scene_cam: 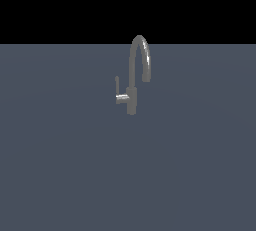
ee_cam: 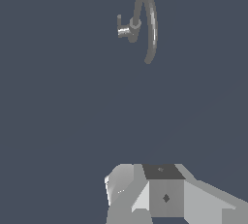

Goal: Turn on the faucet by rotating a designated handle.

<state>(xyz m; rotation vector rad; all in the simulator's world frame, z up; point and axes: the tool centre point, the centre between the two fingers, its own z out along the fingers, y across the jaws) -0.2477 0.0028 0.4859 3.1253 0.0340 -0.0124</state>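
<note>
The faucet [scene_cam: 132,82] is a slim grey gooseneck tap that stands upright on the flat grey-blue surface [scene_cam: 60,165], its spout arching toward the exterior view's right. The handle [scene_cam: 119,96] is a small L-shaped lever, a short stub off the body's left with a thin rod pointing up. No arm shows in the exterior view. The wrist view looks down on the faucet [ee_cam: 152,22] and handle [ee_cam: 123,30] from well away. My gripper [ee_cam: 145,172] shows at the picture's edge, far from the handle. Its fingers sit together with no gap and hold nothing.
A plain grey-blue surface [ee_cam: 58,121] lies all around the faucet. A black background sits above it in the exterior view. No other objects show.
</note>
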